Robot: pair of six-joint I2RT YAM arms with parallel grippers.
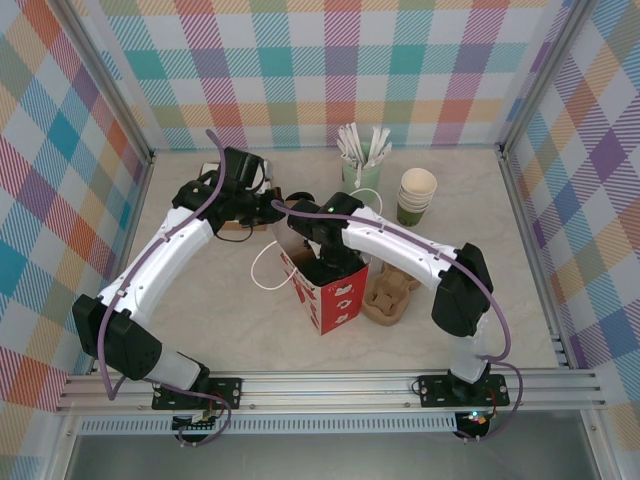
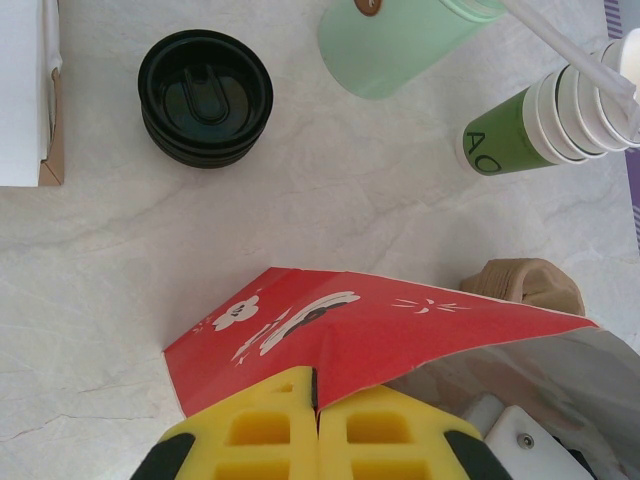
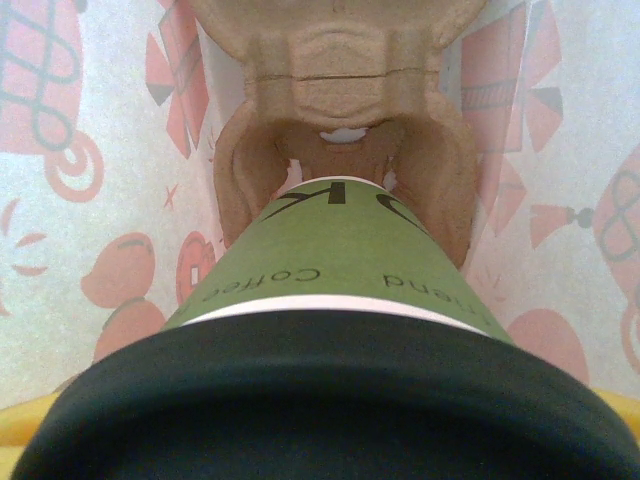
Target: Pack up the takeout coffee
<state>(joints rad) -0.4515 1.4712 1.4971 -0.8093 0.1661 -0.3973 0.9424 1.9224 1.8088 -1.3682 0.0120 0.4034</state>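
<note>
The takeout coffee (image 3: 330,250), a green cup with a black lid, stands inside the red paper bag (image 1: 330,295). Its base sits in a well of a brown cardboard carrier (image 3: 345,90) on the bag's floor. My right gripper (image 3: 320,440) reaches down into the bag and grips the cup at its lid; slivers of the yellow fingers (image 3: 622,410) show at the bottom corners. In the top view its wrist (image 1: 332,262) fills the bag's mouth. My left gripper (image 2: 318,405) is shut on the bag's (image 2: 380,320) rim, holding it at the back left (image 1: 278,212).
A second cardboard carrier (image 1: 390,295) lies right of the bag. A stack of lidless green cups (image 1: 417,195) and a pale green pot of stirrers (image 1: 362,160) stand at the back. A stack of black lids (image 2: 205,97) and a white box (image 2: 25,90) sit beyond the bag.
</note>
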